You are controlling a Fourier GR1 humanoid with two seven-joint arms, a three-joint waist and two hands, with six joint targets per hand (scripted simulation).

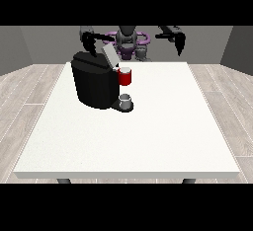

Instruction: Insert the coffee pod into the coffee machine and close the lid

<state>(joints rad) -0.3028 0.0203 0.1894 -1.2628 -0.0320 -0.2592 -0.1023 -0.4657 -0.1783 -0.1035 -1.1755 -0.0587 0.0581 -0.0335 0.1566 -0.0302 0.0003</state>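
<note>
Standing on the white worktop (148, 141), the black coffee machine (94, 84) has its lid (109, 55) raised. At its 11 o'clock hovers the hand at the view's left (90, 41), fingers curled downward, holding nothing. At the machine's 3 o'clock is a red thing at the machine (125, 77); below it sits a grey cup. The hand at the view's right (179, 40) hangs at 1 o'clock, fingers relaxed.

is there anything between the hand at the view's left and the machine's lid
Nothing visible. The hand at the view's left hangs just above the coffee machine, beside its raised lid, with only open air between them. A red thing at the machine sits lower, at the front.
</note>
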